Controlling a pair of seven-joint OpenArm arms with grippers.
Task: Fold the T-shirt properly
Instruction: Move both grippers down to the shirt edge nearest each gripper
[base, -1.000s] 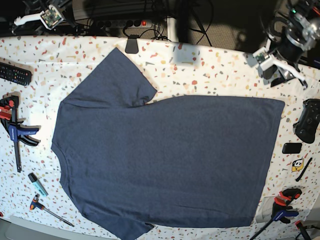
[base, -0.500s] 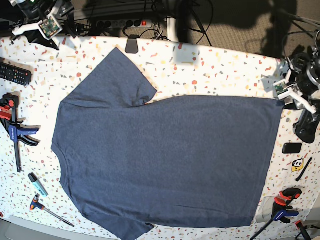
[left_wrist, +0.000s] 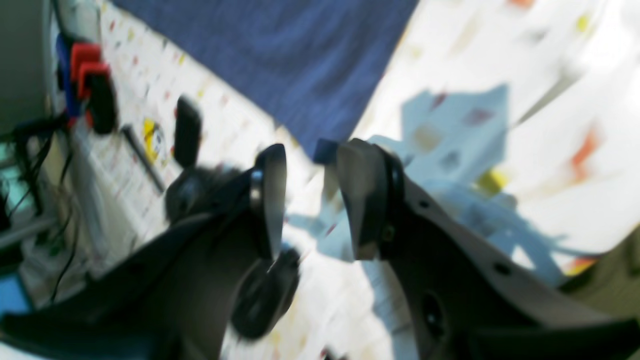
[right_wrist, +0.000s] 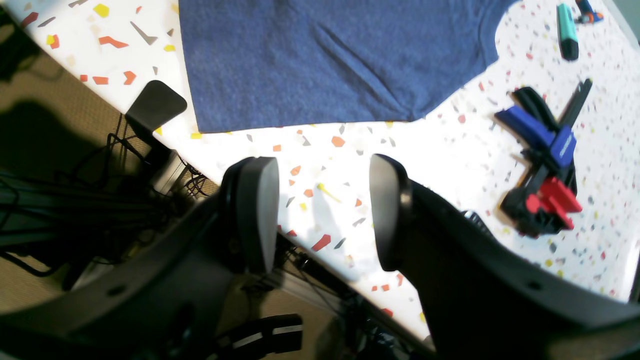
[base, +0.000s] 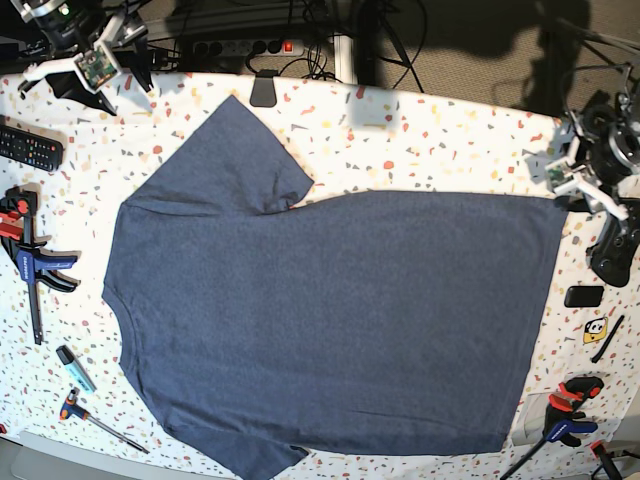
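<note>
Now | one T-shirt (base: 340, 310) flat | two grippers, jaws parted, empty: left (left_wrist: 310, 200), right (right_wrist: 322, 210)

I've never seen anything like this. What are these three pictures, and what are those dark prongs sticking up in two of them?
One camera looks down on a speckled table where a navy T-shirt lies flat. The other two cameras ride on the robot's two arms, so each sees its own pincer. The left pincer hangs open by the shirt's hem corner; that picture is blurred. The right pincer is open over the table's edge near a sleeve. Neither holds anything. Clamps, a remote and a game controller lie around.
</note>
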